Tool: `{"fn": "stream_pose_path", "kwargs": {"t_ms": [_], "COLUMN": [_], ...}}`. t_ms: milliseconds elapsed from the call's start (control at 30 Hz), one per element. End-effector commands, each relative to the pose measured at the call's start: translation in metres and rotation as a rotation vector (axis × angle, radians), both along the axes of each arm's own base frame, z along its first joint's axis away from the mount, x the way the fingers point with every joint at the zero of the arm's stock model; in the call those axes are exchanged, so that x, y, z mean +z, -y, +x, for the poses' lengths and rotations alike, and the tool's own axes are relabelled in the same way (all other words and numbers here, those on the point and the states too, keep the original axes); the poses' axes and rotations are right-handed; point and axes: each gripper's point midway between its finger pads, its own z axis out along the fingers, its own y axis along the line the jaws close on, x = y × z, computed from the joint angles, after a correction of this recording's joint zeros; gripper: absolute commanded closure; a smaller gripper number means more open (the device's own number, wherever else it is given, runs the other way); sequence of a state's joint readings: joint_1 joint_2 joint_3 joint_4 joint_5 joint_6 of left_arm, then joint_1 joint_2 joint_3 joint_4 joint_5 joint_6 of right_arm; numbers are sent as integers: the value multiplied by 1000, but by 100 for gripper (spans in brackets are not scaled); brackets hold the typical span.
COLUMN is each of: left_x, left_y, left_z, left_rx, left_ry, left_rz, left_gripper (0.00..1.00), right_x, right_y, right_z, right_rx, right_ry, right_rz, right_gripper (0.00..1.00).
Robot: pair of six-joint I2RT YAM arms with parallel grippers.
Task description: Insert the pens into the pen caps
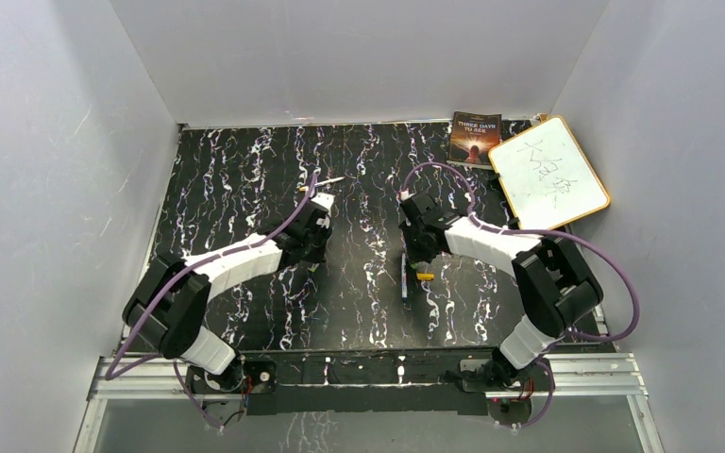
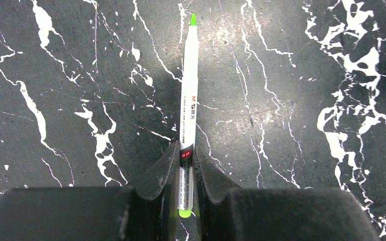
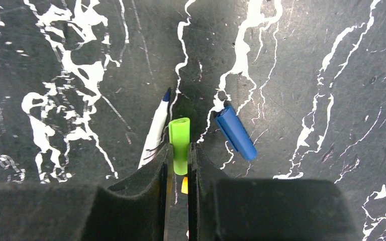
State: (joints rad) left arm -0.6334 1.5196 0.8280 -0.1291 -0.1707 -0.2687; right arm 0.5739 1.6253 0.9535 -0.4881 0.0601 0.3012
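Left gripper point(image 2: 186, 148): fingers clamped on the lower barrel of the green pen point(image 2: 189, 90), green tip toward 12 o'clock in the left wrist view.
Blue pen point(image 3: 156, 131): flat on the table point(image 3: 306, 75), just beside the green cap at its 9 o'clock.
Right gripper point(image 3: 180, 147): fingers pinched on the green cap point(image 3: 179, 134), mouth toward 12 o'clock.
Orange cap point(image 3: 184, 186): a sliver below the fingers, at 6 o'clock of the green cap.
Blue cap point(image 3: 236, 133): on the table at 3 o'clock, apart.
Step in hand: apparently pairing green pen with green cap, each held, not yet joined.
Next move: calls for bringing both grippers together, lining tip with mouth, then pushing straight along the barrel.
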Motion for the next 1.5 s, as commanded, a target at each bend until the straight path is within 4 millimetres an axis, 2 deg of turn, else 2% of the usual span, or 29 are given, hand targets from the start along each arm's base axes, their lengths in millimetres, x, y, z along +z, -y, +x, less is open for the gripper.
{"fn": "stream_pose_path", "kwargs": {"t_ms": [0,200,367,633,700,800,933,1133,1367,1467], "left_x": [17,28,35,89,99,99,112,151,193,199], "left_y": [9,24,37,53,53,52,59,58,68,71], "left_z": [-6,-13,-14,-14,-14,-14,-23,-31,-43,-43], "left_rx": [-36,-108,-141,-170,-173,-174,-224,-240,-262,-266], "left_ry": [31,51,71,244,280,284,322,438,493,479], "left_rz": [-67,-165,-244,-447,-470,-456,-540,-655,-840,-856], "left_gripper": [100,100,100,100,100,100,100,100,100,100], "right_x": [54,112,150,216,221,218,225,273,312,325], "right_y": [-23,-39,-54,-82,-88,-91,-99,-104,-114,-115], "right_z": [29,43,48,46,46,47,44,39,36,33], "right_rx": [-16,-14,-15,15,30,34,49,52,97,111], "right_ry": [183,375,463,566,563,543,534,611,663,680], "right_rz": [142,319,455,733,762,768,831,1010,1162,1204], "right_gripper": [100,100,100,100,100,100,100,100,100,100]}}
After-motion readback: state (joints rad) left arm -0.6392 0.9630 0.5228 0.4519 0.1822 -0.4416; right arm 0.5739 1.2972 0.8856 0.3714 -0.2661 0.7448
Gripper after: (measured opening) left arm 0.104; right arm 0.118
